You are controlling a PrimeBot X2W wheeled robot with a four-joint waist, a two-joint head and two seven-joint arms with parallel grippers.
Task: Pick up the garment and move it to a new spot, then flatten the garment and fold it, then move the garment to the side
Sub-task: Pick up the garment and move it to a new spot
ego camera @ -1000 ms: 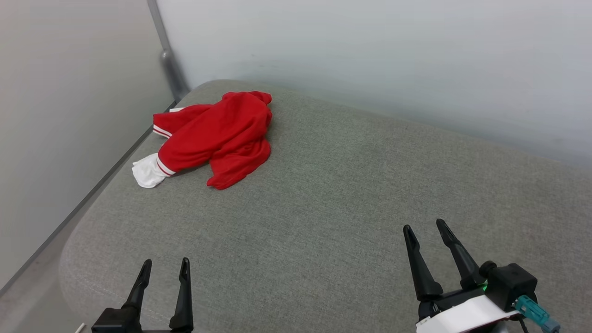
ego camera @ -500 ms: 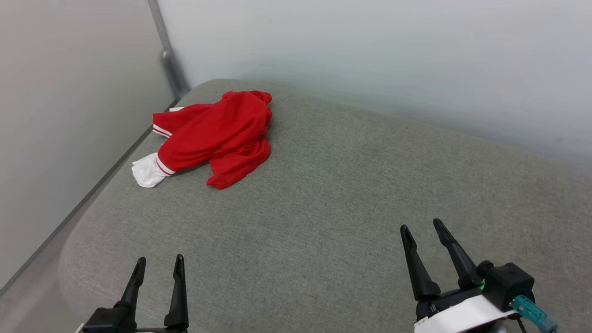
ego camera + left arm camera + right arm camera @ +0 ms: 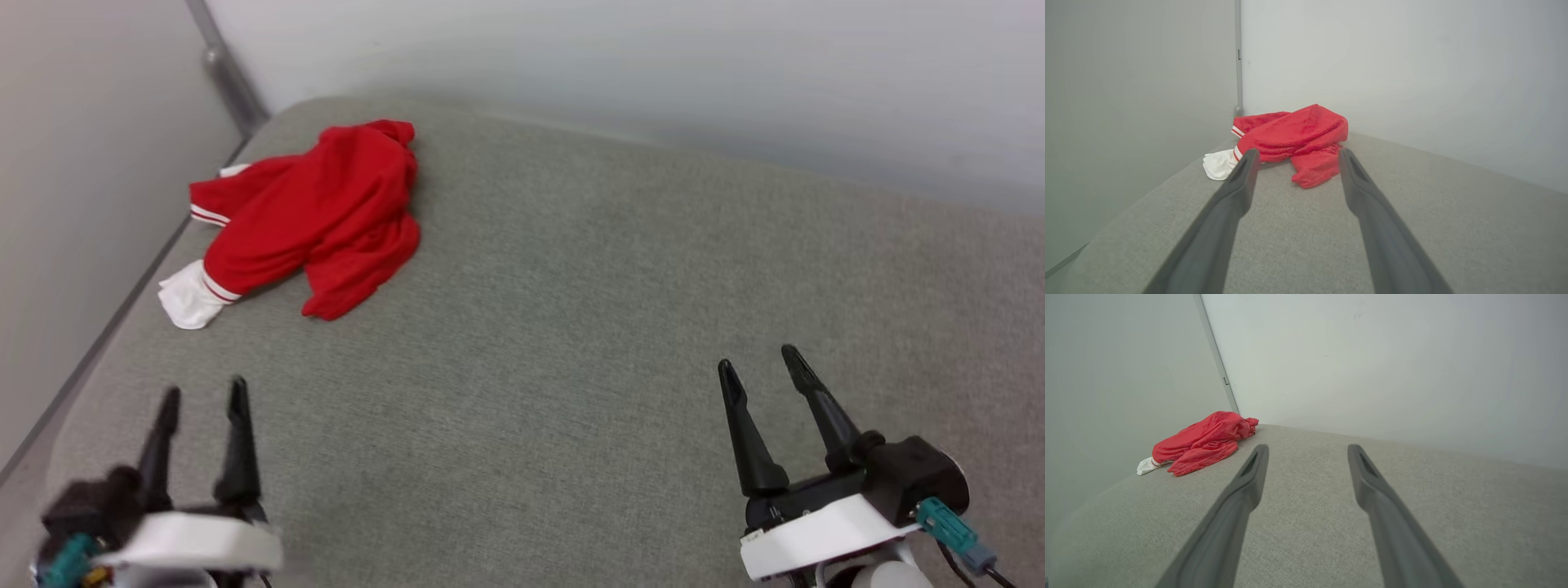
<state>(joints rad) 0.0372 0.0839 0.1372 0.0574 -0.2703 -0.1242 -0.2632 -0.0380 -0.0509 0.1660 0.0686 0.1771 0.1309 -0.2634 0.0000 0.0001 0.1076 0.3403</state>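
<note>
Head view: the shirt (image 3: 314, 216) lies bunched at a corner of the cushion (image 3: 571, 343), well ahead of the left gripper (image 3: 204, 390) and far ahead-left of the right gripper (image 3: 758, 359). Both stand wide and empty, likely readied to reach.

Left wrist view: the shirt (image 3: 1294, 136) sits straight ahead, beyond the spread fingers (image 3: 1237, 188), untouched.

Right wrist view: it lies off left, so the left arm seems better placed.

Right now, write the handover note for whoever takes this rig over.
Left claw: open, empty, above the near left of the grey cushion.
Right claw: open, empty, near right.
Shirt: red with white trim, crumpled at the cushion's far left corner, apart from both claws.
Done: nothing yet.
Left: pick it up, move it, flatten, fold, set it aside.
</note>
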